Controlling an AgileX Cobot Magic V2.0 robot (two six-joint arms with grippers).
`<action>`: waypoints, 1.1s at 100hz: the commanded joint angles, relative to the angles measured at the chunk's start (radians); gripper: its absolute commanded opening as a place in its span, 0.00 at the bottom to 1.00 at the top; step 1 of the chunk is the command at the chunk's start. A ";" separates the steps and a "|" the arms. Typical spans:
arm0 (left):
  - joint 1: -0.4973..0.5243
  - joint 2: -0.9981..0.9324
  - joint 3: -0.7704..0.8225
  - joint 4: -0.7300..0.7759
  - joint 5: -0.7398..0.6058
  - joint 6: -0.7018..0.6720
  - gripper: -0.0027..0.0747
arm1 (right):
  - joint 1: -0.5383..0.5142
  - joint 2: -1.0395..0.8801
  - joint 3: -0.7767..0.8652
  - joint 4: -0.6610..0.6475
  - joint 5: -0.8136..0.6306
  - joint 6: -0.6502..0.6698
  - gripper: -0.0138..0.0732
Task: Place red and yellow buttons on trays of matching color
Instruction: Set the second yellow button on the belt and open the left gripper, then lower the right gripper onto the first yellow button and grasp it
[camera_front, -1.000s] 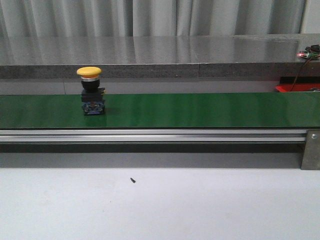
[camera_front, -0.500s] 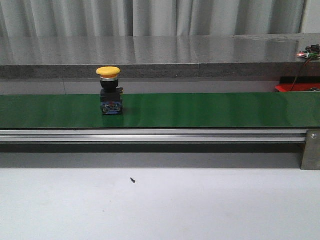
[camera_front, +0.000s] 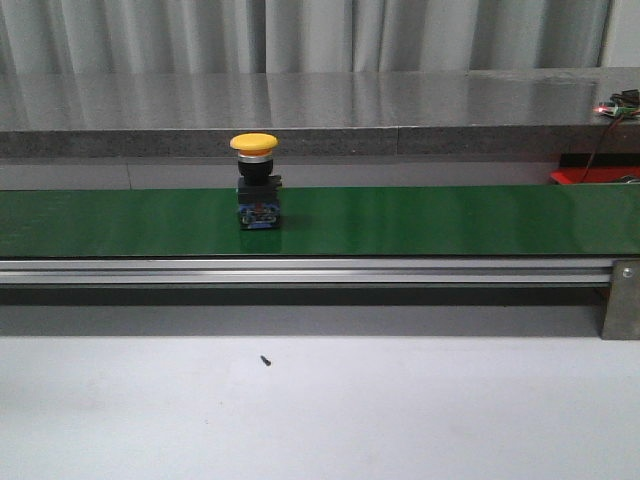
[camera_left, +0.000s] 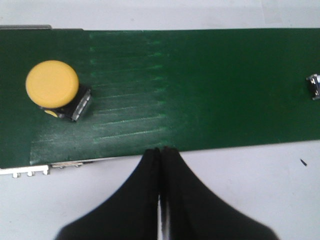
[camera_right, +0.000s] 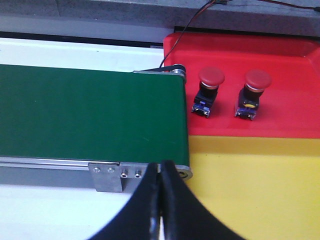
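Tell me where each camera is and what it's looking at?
Front view: faces forward across the table at the yellow button standing on the green belt; no arm shows.
Left wrist: looks down on the belt and another yellow button, left gripper shut.
Right wrist: sees the belt's end, red tray, yellow tray, right gripper shut.

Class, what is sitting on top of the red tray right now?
Two red buttons stand upright side by side on the red tray. The tray's far right edge lies outside the picture, so anything there is unseen.
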 joint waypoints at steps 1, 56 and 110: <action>-0.022 -0.081 0.024 -0.023 -0.047 0.002 0.01 | 0.002 -0.002 -0.026 0.000 -0.077 -0.010 0.09; -0.028 -0.493 0.346 -0.023 -0.061 0.031 0.01 | 0.002 -0.002 -0.026 0.000 -0.077 -0.010 0.09; -0.028 -0.739 0.476 -0.025 -0.072 0.054 0.01 | 0.009 0.125 -0.228 -0.001 0.092 -0.010 0.09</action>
